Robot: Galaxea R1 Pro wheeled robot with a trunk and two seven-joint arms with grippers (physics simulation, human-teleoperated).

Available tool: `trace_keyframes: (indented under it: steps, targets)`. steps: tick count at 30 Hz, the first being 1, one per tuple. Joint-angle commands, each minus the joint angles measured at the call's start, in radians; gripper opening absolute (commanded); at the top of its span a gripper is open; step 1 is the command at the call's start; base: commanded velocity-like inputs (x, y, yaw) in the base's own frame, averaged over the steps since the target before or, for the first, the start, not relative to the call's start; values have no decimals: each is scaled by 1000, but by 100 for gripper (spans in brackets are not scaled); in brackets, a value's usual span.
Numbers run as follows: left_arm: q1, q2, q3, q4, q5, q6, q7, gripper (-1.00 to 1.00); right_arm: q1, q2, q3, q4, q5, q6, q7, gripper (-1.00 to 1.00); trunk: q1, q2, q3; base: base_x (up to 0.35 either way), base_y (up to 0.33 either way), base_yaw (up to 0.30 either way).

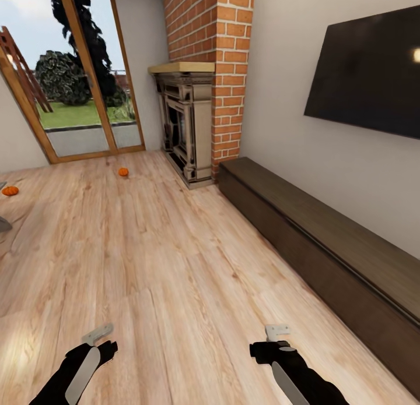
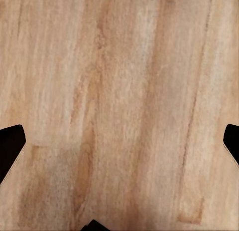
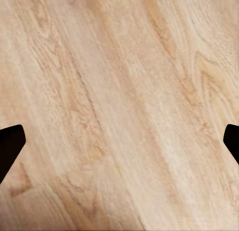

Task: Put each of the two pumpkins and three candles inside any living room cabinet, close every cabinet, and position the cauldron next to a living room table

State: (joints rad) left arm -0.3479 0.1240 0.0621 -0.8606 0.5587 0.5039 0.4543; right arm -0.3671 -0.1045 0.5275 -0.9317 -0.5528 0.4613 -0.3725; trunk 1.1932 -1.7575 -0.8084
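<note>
- Fetching stage: two small orange ribbed pumpkins (image 1: 123, 172) (image 1: 10, 190) lie on the pale plank floor (image 1: 175, 265), well apart from the long dark-brown cabinet (image 1: 326, 247).
- Left gripper (image 2: 119, 141) and right gripper (image 3: 119, 141) gape wide, empty; next comes driving toward a pumpkin.

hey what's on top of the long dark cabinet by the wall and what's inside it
The cabinet has a bare top; a TV hangs on the wall above. Its fronts look closed, so whatever is inside is hidden. Both pumpkins lie on the floor.
</note>
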Motion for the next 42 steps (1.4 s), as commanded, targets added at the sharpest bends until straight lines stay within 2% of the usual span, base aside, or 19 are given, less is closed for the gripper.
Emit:
trace_keyframes:
  steps: [1, 12, 31, 42]
  targets:
    - [0, 0, -1, -1, 10, 2, 7, 100, -1, -1, 5, -2, -10, 2, -11, 100, 0, 0, -1, 287, 166, 0]
    - [0, -1, -4, -1, 7, 1, 7, 100, -1, 0, 6, -2, -10, 3, -13, 100, 0, 0, -1, 261, 79, 0]
    - [0, -1, -2, -1, 9, 1, 7, 100, -1, -1, 6, -2, -10, 2, -10, 100, 0, 0, -1, 33, 8, 1]
    - [0, -1, -2, -1, 9, 1, 7, 100, -1, -1, 6, -1, -10, 2, -11, 100, 0, 0, -6, 265, 164, 212]
